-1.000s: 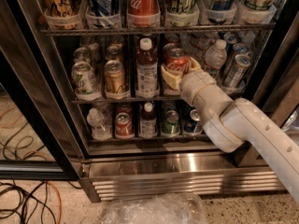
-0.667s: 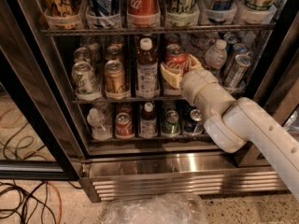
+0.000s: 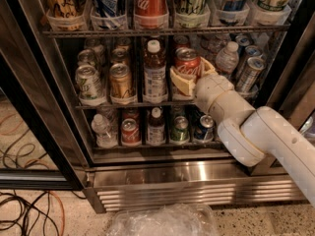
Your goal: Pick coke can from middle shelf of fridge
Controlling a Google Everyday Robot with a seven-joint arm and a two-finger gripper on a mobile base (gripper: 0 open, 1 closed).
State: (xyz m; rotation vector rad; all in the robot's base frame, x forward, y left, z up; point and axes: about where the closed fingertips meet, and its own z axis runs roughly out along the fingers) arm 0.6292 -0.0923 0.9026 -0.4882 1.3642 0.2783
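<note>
The coke can [image 3: 188,63], short and red with white script and a silver top, is held just above the middle shelf [image 3: 123,103] of the fridge [image 3: 197,191], right of centre. My gripper [image 3: 192,73] reaches in from the lower right. Its tan fingers [image 3: 178,82] sit on both sides of the can and are closed on it. The can's lower part is hidden behind the fingers and the white wrist [image 3: 216,95].
On the middle shelf stand a brown bottle [image 3: 154,70], a gold can [image 3: 120,80] and a green-and-white can [image 3: 87,82] to the left, and a water bottle [image 3: 227,58] to the right. A tall slim red can [image 3: 150,1] stands above. Cables [image 3: 24,210] and a plastic bag [image 3: 162,220] lie on the floor.
The gripper and the coke can have shifted slightly to the right and a little lower in view. Nothing else has moved.
</note>
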